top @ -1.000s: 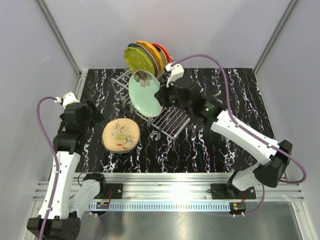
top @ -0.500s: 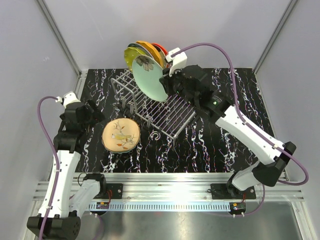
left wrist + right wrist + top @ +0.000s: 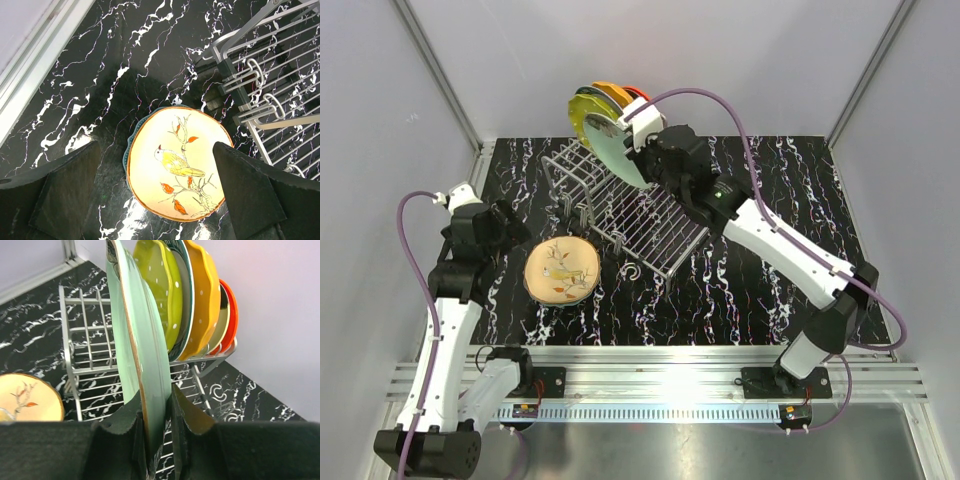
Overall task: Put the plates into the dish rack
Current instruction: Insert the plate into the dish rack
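Our left end effector [image 3: 157, 186] hangs open, empty, over the cream bird-painted plate [image 3: 177, 162] atop a teal plate [image 3: 125, 159] on the black desk [image 3: 100, 75]: two remain. Our right end effector [image 3: 157, 426] clamps the pale green plate [image 3: 134, 340] upright at the silver wire dish rack [image 3: 85, 335], beside five slotted plates [image 3: 202, 295].

Only a sliver of the teal plate [image 3: 124, 159] shows beneath the cream bird plate [image 3: 180, 160].

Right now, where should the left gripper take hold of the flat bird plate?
Probably the rim nearest the left gripper, approached low from that side: the bird plate lies flat on a teal plate, so only its edge offers the open jaws a pinch.
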You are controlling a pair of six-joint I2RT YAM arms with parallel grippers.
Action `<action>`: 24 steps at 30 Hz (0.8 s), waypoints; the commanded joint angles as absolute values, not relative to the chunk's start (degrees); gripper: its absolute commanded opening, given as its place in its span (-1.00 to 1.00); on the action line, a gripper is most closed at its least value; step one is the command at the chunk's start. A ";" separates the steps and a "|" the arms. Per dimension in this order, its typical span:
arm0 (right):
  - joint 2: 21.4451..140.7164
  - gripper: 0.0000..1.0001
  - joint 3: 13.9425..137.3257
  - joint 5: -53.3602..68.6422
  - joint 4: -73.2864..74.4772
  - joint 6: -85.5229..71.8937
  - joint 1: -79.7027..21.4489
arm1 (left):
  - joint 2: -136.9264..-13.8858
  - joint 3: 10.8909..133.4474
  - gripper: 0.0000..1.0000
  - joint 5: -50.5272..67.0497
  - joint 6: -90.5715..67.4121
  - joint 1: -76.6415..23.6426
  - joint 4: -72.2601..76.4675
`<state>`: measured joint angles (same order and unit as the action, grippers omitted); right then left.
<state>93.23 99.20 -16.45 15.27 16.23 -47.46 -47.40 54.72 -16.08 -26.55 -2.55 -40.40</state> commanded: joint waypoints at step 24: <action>100.37 -1.00 110.21 -20.92 0.88 26.19 -47.02 | -48.16 54.93 0.98 -13.80 -25.93 -2.29 -38.06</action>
